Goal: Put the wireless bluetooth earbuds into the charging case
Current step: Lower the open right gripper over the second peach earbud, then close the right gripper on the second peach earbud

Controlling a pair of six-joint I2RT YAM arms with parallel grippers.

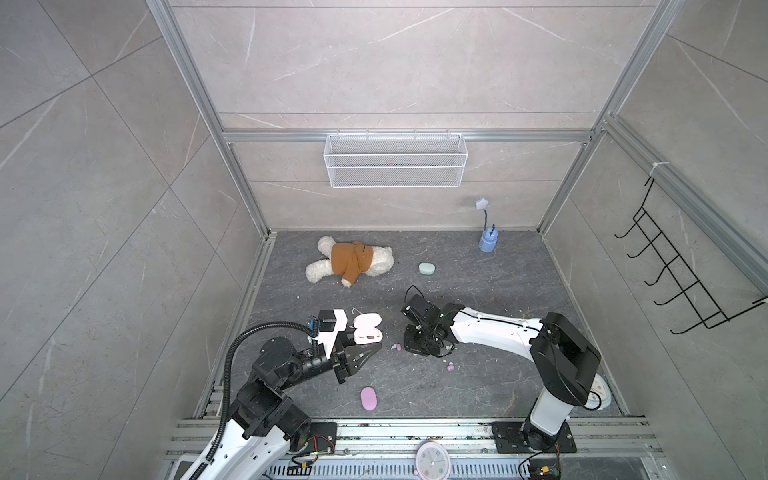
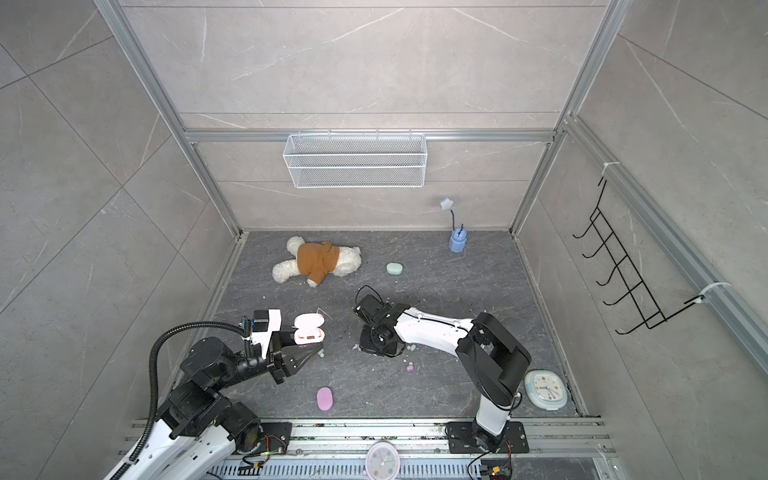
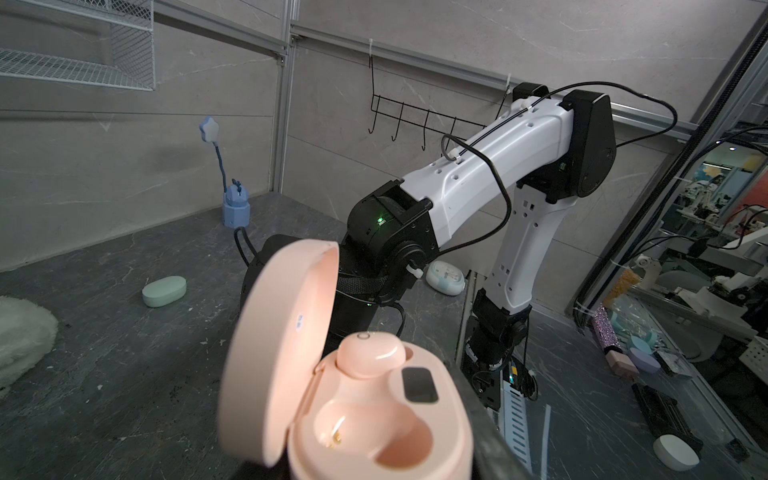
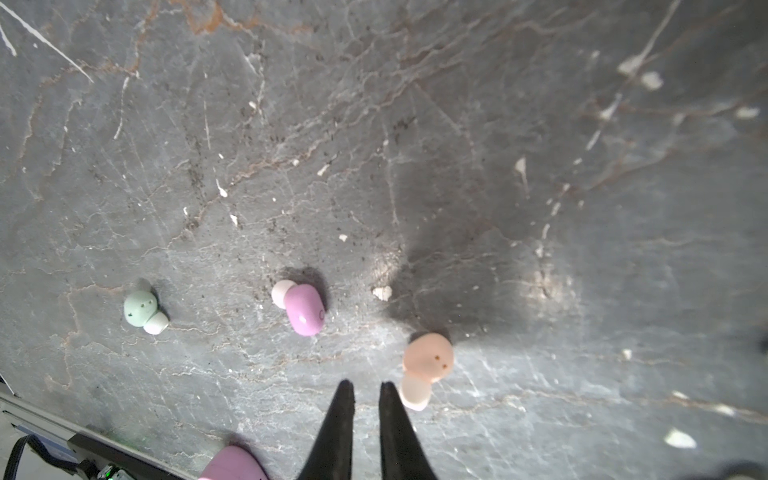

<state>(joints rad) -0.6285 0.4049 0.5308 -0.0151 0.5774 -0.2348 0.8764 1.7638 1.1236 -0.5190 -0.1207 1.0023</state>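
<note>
The right gripper (image 4: 368,388), slightly open and empty, sits just beside the peach earbud (image 4: 428,357) on the tabletop (image 4: 415,124), a light, slick, rigid bean likely best nipped across its rounded body, while the left gripper (image 1: 365,353) clamps the open charging case (image 3: 286,357).

Its white links (image 1: 494,328) meet black joints (image 1: 565,357) under black cables (image 1: 227,382).

Soft even light is filling both top views; a dark shadow is lying on the table (image 4: 465,274) beyond the jaws.
</note>
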